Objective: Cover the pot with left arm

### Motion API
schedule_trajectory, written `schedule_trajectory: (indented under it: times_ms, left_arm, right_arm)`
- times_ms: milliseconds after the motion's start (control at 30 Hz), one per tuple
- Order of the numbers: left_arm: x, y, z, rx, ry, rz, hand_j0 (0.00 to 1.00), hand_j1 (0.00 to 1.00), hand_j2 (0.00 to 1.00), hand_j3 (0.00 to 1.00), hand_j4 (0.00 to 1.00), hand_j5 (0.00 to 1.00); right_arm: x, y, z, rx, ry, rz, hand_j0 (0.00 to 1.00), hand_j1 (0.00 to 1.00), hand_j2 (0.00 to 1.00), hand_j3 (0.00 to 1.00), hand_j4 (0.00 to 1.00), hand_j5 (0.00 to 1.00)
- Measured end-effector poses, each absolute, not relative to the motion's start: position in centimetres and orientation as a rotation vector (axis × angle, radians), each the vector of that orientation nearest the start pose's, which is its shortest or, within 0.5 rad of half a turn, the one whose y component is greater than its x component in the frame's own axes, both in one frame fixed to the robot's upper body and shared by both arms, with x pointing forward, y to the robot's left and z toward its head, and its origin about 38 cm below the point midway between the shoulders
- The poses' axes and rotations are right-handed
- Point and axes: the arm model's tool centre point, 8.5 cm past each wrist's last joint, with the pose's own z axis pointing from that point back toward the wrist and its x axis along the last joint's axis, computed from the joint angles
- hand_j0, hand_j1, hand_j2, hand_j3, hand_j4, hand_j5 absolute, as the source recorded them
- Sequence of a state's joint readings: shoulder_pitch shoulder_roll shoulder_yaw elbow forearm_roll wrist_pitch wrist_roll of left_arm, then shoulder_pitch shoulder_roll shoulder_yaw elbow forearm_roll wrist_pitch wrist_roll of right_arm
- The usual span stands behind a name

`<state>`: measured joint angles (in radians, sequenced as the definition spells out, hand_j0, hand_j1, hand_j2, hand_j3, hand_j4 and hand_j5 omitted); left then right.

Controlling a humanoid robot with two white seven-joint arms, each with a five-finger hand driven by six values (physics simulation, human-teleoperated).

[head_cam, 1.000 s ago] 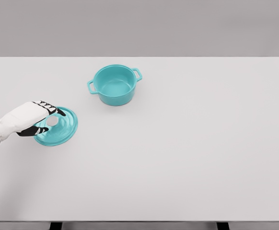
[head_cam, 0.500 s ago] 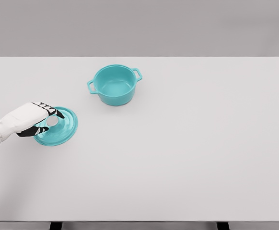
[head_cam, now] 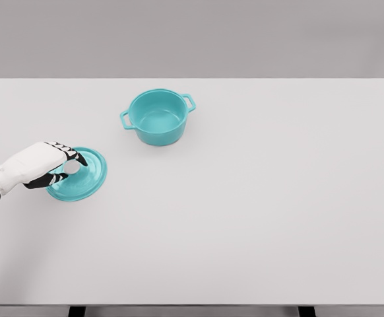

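Left hand (head_cam: 47, 165) fingers pinching pale knob of round teal lid (head_cam: 80, 175), lid flat on white bench (head_cam: 258, 198); open teal two-handled pot (head_cam: 157, 117) well apart.

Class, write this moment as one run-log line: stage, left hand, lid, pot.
stage: grasping | white left hand: closing around knob | round teal lid: on white table | teal two-handled pot: open, apart from lid

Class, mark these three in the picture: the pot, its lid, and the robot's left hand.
pot (head_cam: 156, 123): head view, on the inside floor.
lid (head_cam: 86, 181): head view, on the bare top right of the knob.
left hand (head_cam: 40, 162): head view, on the white back of the hand.
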<state>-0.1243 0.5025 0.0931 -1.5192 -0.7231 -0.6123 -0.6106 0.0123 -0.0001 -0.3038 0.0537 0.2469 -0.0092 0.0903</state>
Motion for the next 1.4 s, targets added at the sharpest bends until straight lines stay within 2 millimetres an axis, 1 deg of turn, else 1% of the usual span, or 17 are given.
schedule_trajectory:
  times_ms: [633, 867, 1000, 1133, 1400]
  left_arm:
    - [37.57, 36.15, 13.24, 0.562, -1.326, -1.709, 0.63, 0.63, 0.63, 0.63, 0.63, 0.63]
    - [37.55, 36.25, 12.92, 0.557, -1.314, -1.713, 0.64, 0.64, 0.64, 0.64, 0.64, 0.64]
    - [37.56, 36.22, 12.73, 0.553, -1.312, -1.712, 0.61, 0.61, 0.61, 0.61, 0.61, 0.61]
    - [37.57, 36.07, 12.57, 0.549, -1.314, -1.708, 0.56, 0.56, 0.56, 0.56, 0.56, 0.56]
    - [37.57, 36.01, 12.61, 0.55, -1.316, -1.708, 0.52, 0.52, 0.52, 0.52, 0.52, 0.52]
  right_arm:
    - [-2.45, -25.83, -26.1, 0.017, 0.05, -0.062, 1.0, 1.0, 1.0, 1.0, 1.0, 1.0]
    - [-2.45, -25.83, -26.1, 0.017, 0.05, -0.062, 1.0, 1.0, 1.0, 1.0, 1.0, 1.0]
    - [-2.45, -25.83, -26.1, 0.017, 0.05, -0.062, 1.0, 1.0, 1.0, 1.0, 1.0, 1.0]
    - [-2.45, -25.83, -26.1, 0.017, 0.05, -0.062, 1.0, 1.0, 1.0, 1.0, 1.0, 1.0]
    - [-2.35, -25.83, -26.1, 0.017, 0.048, -0.062, 1.0, 1.0, 1.0, 1.0, 1.0, 1.0]
